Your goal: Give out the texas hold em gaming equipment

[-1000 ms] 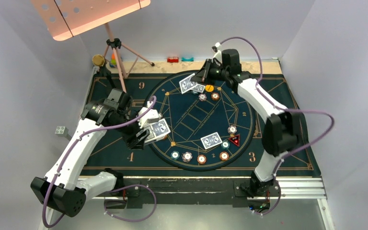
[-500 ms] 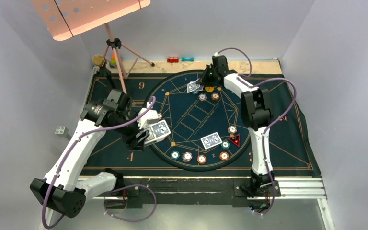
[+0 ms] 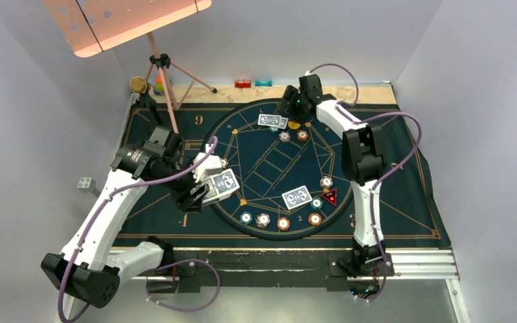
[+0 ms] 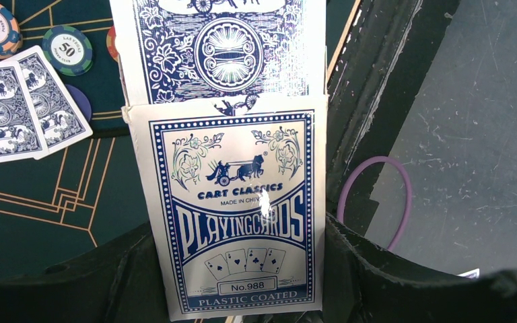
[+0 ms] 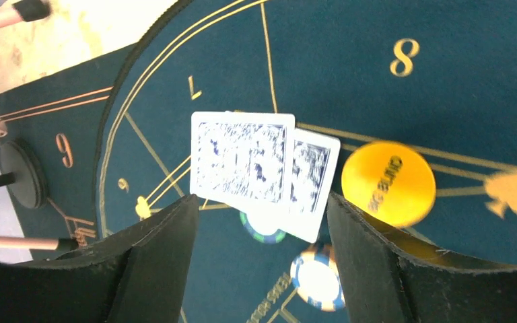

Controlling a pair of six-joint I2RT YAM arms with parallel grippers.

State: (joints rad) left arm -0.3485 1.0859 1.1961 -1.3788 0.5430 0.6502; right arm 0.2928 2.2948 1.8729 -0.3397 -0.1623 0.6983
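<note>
- Hovering the right gripper (image 5: 261, 202) low over the far pair of playing cards (image 5: 242, 158), jaws standing well apart and clamped on nothing.
- Leaving that pair overlapped on the mat (image 5: 377, 81), lying partly over a teal chip (image 5: 262, 229) and just beside the yellow disc (image 5: 388, 183).
- Risking a dragged card by swinging sideways while this low, catching a finger on the raised edge and pushing the pair onto the disc or the white-and-blue chip (image 5: 318, 277).
- Clamping the left gripper (image 4: 235, 282) on the sides of the card box (image 4: 235, 229), with loose cards (image 4: 222, 47) sticking out of its open top, at the left rim of the round layout.
- Risking a spill by tipping the box mouth downward, letting the slick plastic-coated cards slide out onto the mat.
- Risking a double deal by pulling from that loose stack, drawing two clinging cards at once.
- Risking a swept seat by reaching across low, knocking the near pair (image 3: 297, 196), the red triangular marker (image 3: 329, 196) or the chips beside them.
</note>
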